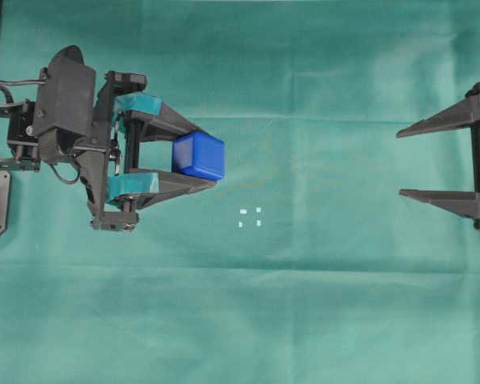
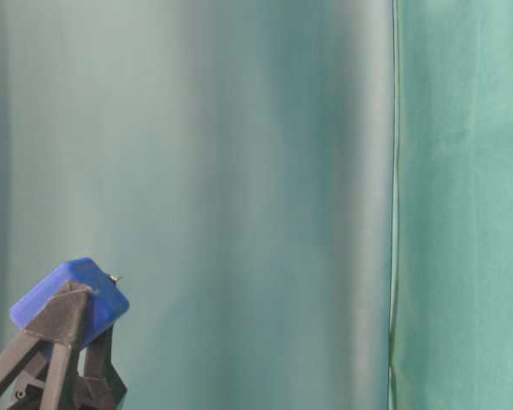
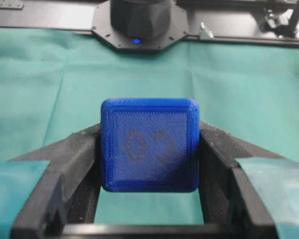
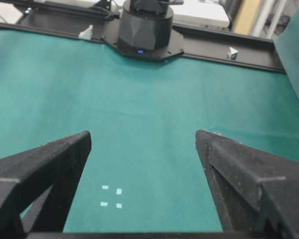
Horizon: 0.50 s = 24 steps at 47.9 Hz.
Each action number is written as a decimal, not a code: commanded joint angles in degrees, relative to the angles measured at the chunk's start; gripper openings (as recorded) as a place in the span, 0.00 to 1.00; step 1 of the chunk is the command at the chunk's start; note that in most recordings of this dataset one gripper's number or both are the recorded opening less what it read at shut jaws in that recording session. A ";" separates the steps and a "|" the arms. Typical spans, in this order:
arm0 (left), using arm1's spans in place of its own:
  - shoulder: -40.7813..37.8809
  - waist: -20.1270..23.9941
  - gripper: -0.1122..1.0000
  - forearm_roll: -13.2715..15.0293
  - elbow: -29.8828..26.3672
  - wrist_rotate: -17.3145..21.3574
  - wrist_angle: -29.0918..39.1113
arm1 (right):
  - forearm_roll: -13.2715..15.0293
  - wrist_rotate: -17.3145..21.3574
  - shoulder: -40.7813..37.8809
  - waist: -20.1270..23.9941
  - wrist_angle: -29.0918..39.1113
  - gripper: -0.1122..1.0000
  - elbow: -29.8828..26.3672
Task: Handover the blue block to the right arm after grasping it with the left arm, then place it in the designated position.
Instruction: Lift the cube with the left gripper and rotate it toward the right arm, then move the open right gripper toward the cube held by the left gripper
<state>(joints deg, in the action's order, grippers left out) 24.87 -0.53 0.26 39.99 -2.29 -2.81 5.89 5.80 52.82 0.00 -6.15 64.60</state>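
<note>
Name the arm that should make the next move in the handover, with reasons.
Left, probably. The left gripper already clamps the blue block, lifted clear of the cloth, so it can carry it across. The right gripper waits wide open and empty at the far edge.

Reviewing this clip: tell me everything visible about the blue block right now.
The blue block is a small bright blue cube with rounded edges and a finely ridged, printed-looking plastic surface. One face carries a faint dark mark of two rounded shapes. It is clamped between the two fingers of the left claw, near their tips, and touches nothing else. The table-level view shows it tilted and held up. From overhead it lies up and left of the four white marks.
</note>
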 commanded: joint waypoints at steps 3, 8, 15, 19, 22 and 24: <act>0.70 -0.09 0.52 0.09 -0.70 0.00 -0.53 | 0.00 -0.09 -0.26 -0.18 -0.26 0.94 -1.58; 0.70 -0.09 0.52 0.09 -0.70 0.00 -0.53 | 0.09 -0.35 -0.26 -0.09 -0.26 0.94 -1.58; 0.70 -0.09 0.52 0.09 -0.70 0.00 -0.53 | 3.08 -2.20 -0.26 -0.18 1.14 0.94 -2.37; 0.70 -0.09 0.52 0.09 -0.70 0.00 -0.53 | 7.03 -4.31 -0.26 -0.18 2.72 0.94 -3.34; 0.70 -0.09 0.52 0.09 -0.70 0.00 -0.53 | 9.58 -5.89 -0.26 -0.18 3.69 0.94 -4.04; 0.70 -0.09 0.52 0.09 -0.70 0.00 -0.53 | 11.34 -7.03 -0.26 -0.18 4.13 0.93 -4.39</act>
<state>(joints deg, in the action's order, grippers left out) 24.87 -0.62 0.26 39.99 -2.37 -2.81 14.41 0.00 52.91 -0.09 -2.64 62.40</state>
